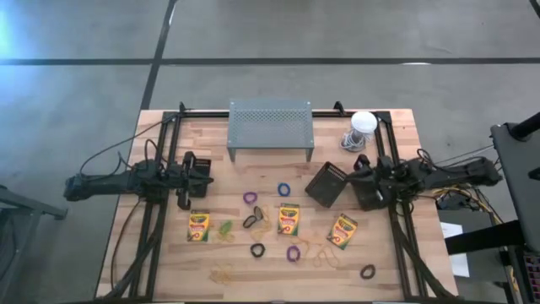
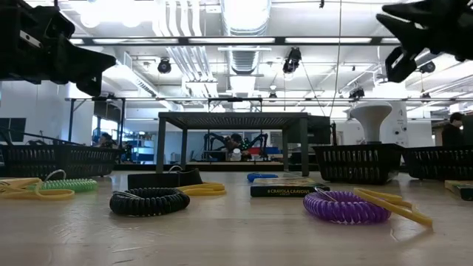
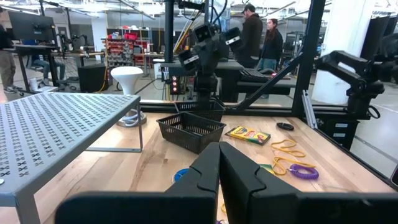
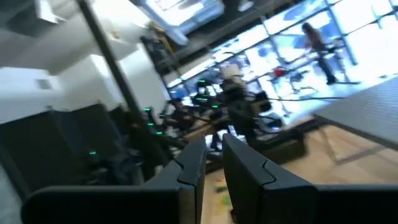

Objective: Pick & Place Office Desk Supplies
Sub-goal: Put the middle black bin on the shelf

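1. high view: a pale wooden table (image 1: pixel 169 253) seen from above. the left gripper (image 1: pixel 205 171) hangs at the left side, fingers closed together and empty. the right gripper (image 1: pixel 361 175) hangs at the right, beside an upright black mesh basket (image 1: pixel 326 184). three small yellow-and-green crayon boxes (image 1: pixel 288 219) lie in a row across the middle, with small coiled loop bands (image 1: pixel 293 252) and thin tan rubber bands (image 1: pixel 324 256) scattered between and below them. a grey perforated metal rack (image 1: pixel 270 127) stands at the back.

2. low view: a black coil (image 2: pixel 149 201) and a purple coil (image 2: pixel 346 206) lie nearest, flat on the table.

3. left wrist view: the left fingers (image 3: pixel 202 177) touch each other, holding nothing.

4. right wrist view: the right fingers (image 4: pixel 189 165) stand a narrow slit apart, nothing between them.

5. risk, as a judgement: the bands lie flat and tangled, so a pinch may slip off or lift two together; the upright basket could be knocked by the right arm.
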Action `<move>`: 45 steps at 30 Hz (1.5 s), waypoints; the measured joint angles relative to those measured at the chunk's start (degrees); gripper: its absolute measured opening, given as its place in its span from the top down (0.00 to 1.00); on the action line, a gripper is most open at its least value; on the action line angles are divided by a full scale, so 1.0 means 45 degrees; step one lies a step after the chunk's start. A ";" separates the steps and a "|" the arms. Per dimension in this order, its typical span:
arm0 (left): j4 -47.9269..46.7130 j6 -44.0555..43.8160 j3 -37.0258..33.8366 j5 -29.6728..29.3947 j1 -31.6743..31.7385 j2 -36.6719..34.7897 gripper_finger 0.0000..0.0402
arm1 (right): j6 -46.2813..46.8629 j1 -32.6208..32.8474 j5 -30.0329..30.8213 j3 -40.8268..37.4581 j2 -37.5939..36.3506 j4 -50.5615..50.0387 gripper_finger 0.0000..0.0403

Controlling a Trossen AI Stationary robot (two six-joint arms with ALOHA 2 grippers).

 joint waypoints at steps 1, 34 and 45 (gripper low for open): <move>-0.0017 -0.0001 0.0000 -0.0005 0.0000 0.0009 0.96 | -0.0210 0.0253 0.0411 0.0038 0.0548 0.0343 0.87; 0.0006 0.0001 0.0000 -0.0004 -0.0010 0.0004 0.96 | -1.1290 -0.1633 -0.1023 1.6341 1.8754 -1.9831 0.51; 0.0006 0.0001 0.0000 0.0000 -0.0010 0.0004 0.96 | -1.2894 -0.2352 -0.0322 1.8098 2.0847 -2.0991 0.54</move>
